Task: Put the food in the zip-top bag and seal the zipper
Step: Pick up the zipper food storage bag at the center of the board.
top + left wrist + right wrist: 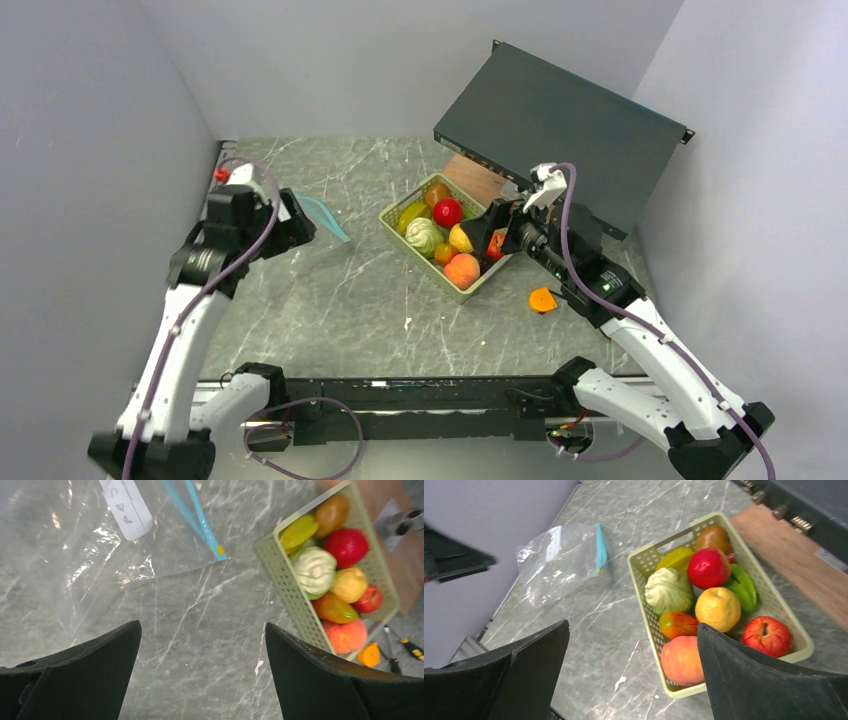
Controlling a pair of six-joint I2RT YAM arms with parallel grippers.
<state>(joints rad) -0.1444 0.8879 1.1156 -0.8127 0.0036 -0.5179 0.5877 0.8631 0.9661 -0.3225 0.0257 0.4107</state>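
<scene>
Food (718,609): toy pieces heaped together in basket (644,565). A brown one at the far end, then round red, yellow-green, ribbed cream-green, lemon-yellow, orange-green, peach, red apple. Bag (556,560): clear, crinkled, lying flat on the table left of basket, apart from it. Zipper (599,547): teal strip along the bag edge facing basket.

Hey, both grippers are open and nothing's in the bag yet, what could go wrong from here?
1. The bag lies flat and limp on the table; unless its mouth is held open, food may just push it away.
2. The food sits packed tight in the basket; the right gripper may nudge neighbours or drag the basket along.
3. The pieces look round and smooth, so one may slip from the fingers and roll off.
</scene>
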